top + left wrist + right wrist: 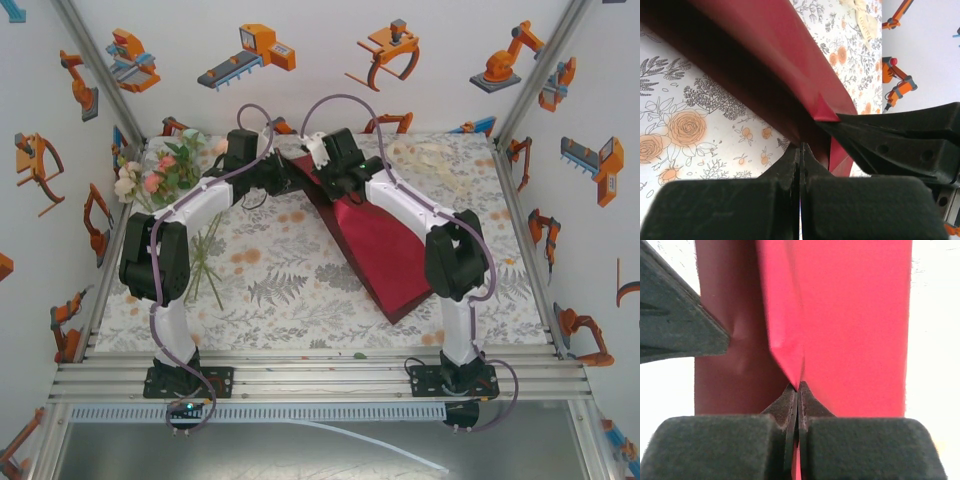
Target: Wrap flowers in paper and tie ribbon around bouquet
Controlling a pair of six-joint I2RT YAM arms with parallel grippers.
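From my station, the flowers [160,175] lay at about ten o'clock on the patterned table [290,300]. Their pink, peach and cream blooms sat near the back-left corner, and the green stems trailed toward seven o'clock, passing under the left arm.

The left gripper [800,152] was pressed fully together, its fingertips pinching the edge of the paper [375,250] with no gap between them. That corner of the sheet was lifted off the table near twelve o'clock. From there the dark red sheet ran across the middle and down toward five o'clock, where its near corner rested flat beside the right arm's elbow.

The right gripper [797,390] was clamped just as tightly on a folded point of the same sheet. In its wrist view the left gripper's black finger showed at nine o'clock, touching the paper just beside that fold. The two grippers met almost tip to tip at the raised corner.

The ribbon [430,155] lay in a loose cream heap at one o'clock, well apart from the flowers.
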